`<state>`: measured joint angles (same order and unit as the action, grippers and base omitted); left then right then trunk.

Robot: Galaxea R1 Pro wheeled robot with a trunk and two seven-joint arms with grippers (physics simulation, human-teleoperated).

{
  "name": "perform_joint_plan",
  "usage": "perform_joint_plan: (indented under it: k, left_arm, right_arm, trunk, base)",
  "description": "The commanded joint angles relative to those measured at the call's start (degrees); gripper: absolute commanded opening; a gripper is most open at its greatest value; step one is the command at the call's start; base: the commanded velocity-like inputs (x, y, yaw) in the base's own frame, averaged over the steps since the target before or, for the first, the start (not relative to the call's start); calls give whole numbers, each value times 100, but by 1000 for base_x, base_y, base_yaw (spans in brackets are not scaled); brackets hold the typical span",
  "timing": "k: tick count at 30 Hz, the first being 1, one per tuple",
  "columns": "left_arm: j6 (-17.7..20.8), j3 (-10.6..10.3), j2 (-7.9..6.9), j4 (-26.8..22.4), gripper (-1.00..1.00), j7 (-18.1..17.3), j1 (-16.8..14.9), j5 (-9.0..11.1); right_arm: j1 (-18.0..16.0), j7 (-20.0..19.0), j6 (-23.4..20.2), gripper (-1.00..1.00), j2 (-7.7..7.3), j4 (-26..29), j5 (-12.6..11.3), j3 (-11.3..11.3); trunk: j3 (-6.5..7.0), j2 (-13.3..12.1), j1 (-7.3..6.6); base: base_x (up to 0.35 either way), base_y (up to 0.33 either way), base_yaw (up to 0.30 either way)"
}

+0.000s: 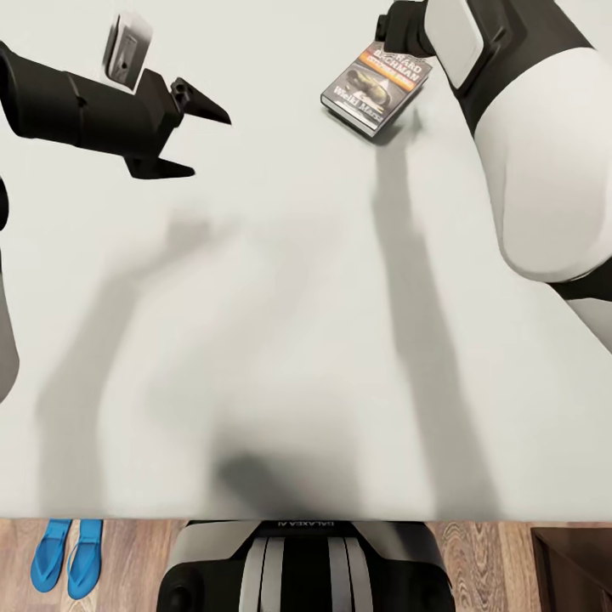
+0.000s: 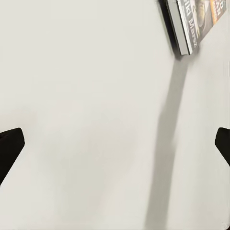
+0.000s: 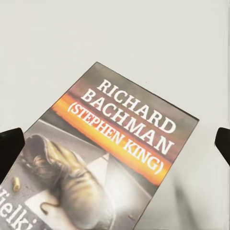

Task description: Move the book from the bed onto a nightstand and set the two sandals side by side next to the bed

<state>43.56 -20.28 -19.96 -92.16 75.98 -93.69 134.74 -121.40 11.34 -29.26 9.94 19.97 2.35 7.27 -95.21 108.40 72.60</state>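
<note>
Nearest the robot, along the bottom of the head view, runs a strip of wood-plank floor (image 1: 476, 561). Two bright blue sandals (image 1: 68, 557) lie on it side by side, close to each other, just beside the edge of the bed (image 1: 297, 340). At the far right of that strip shows the corner of one dark brown piece of furniture (image 1: 574, 569); what it is cannot be told.

Beyond the floor the bed's pale grey-white mattress spreads wide, crossed by the soft shadows of both arms.

Farther on, the left gripper (image 1: 191, 140) hovers over bare mattress with its jaws spread apart and nothing between them; its two dark fingertips (image 2: 9, 148) show at the edges of the left wrist view.

Farthest off there is one book (image 1: 376, 89), a thick one lying flat on the mattress, cover up. The right wrist view shows it (image 3: 110, 163) close: white lettering reading RICHARD BACHMAN, an orange band with STEPHEN KING, and a picture of a worn tan shoe. The right gripper (image 3: 115, 146) hangs just over it, jaws spread wide and not clenched on it.
</note>
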Motion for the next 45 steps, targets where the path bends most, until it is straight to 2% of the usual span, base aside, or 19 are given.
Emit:
perform_joint_plan:
  k: [1, 8, 11, 14, 21, 28, 32, 45]
  left_arm:
    - [48, 0, -6, -1, 100, 39, -19, 26]
    - [49, 22, -9, -3, 100, 44, -181, 26]
    - [71, 8, 5, -3, 100, 21, -469, 26]
    - [94, -25, -8, -3, 100, 6, -596, 26]
    - [38, -434, -42, 3, 100, -14, -916, 26]
    - [-23, -503, -37, 6, 100, -5, -906, 26]
    - [-8, -516, -29, 5, 100, -4, -873, 26]
    - [70, -529, -1, 1, 100, -14, -845, 26]
  right_arm:
    - [-3, 8, -53, 100, 6, 48, 22, 38]
    - [-22, 21, -232, 100, 6, 236, 27, 46]
    - [-25, 21, -241, 100, 6, 217, 28, 52]
    - [-24, 19, -235, 100, 6, 213, 30, 53]
    - [-2, 5, -119, 100, 6, 26, 52, 37]
    - [-130, 6, 276, 100, 6, -140, 60, 35]
    - [-160, 8, 328, 100, 6, -157, 77, 31]
    - [-16, -89, 712, 100, 6, -204, 93, 14]
  trunk:
    - [-3, 1, 0]
    - [-36, 1, 0]
    - [-61, 1, 0]
    - [-87, 1, 0]
    - [-149, 1, 0]
    - [-210, 1, 0]
    - [-246, 1, 0]
    - [-309, 1, 0]
  base:
    - [0, 0, 0]
    - [0, 0, 0]
    - [0, 0, 0]
    - [0, 0, 0]
    - [0, 0, 0]
    - [0, 0, 0]
    - [0, 0, 0]
    - [0, 0, 0]
